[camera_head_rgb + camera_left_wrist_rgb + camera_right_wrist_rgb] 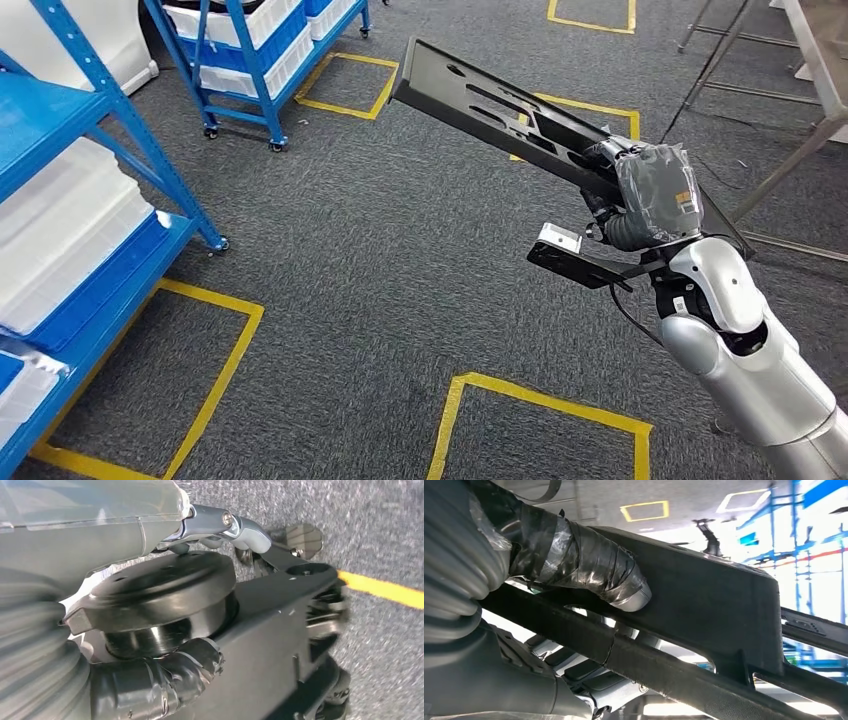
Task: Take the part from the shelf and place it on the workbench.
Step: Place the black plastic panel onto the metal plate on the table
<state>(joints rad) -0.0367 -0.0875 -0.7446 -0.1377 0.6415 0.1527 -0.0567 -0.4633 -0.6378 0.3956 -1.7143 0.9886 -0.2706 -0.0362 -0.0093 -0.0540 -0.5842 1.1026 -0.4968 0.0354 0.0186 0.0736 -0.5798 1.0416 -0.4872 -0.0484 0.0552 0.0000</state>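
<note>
Grey carpet (400,260) underfoot, right hand (650,195) gripping the black part (490,100) aloft mid-carry; left hand's (150,680) fingers unclear; next, reach the workbench (815,60)

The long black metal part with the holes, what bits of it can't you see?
- Long black slotted metal part: in the head view, its near end is hidden behind the right hand.
- In the right wrist view, the part runs off the picture's edge.
- The right hand's fingers: mostly hidden behind the part.
</note>
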